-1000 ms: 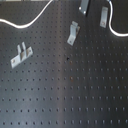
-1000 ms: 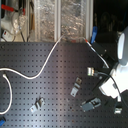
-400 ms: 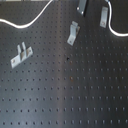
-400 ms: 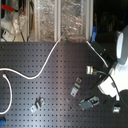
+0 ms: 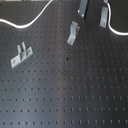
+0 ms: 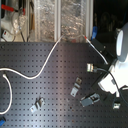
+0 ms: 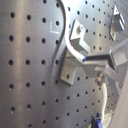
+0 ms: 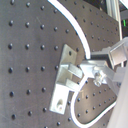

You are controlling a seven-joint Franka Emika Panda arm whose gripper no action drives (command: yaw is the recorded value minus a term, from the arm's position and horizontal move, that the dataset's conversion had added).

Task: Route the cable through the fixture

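Note:
The white cable [image 6: 47, 62] curves over the black perforated board from the second exterior view's left to the back, then bends toward the robot. In the first exterior view the cable [image 5: 30, 21] shows at top left and again beside my gripper [image 5: 104, 16]. Both wrist views show the cable [image 7: 61, 35] [image 8: 80, 30] running past a metal bracket [image 7: 72, 55] [image 8: 64, 75] and in between the fingers. My gripper [image 7: 94, 67] [image 8: 97, 70] [image 6: 90, 99] is shut on the cable just beside that bracket. How the cable sits in the bracket's slot is unclear.
Three metal brackets are bolted to the board: one at left [image 5: 21, 55] [image 6: 37, 105], one mid-board [image 5: 73, 33] [image 6: 76, 88], and one further back [image 5: 84, 7] [image 6: 90, 66]. The white arm [image 6: 120, 55] stands at the second exterior view's right. Foil-wrapped panels [image 6: 60, 17] line the back.
My gripper has shifted slightly, with the cable still in it. The brackets and the long run of cable look the same.

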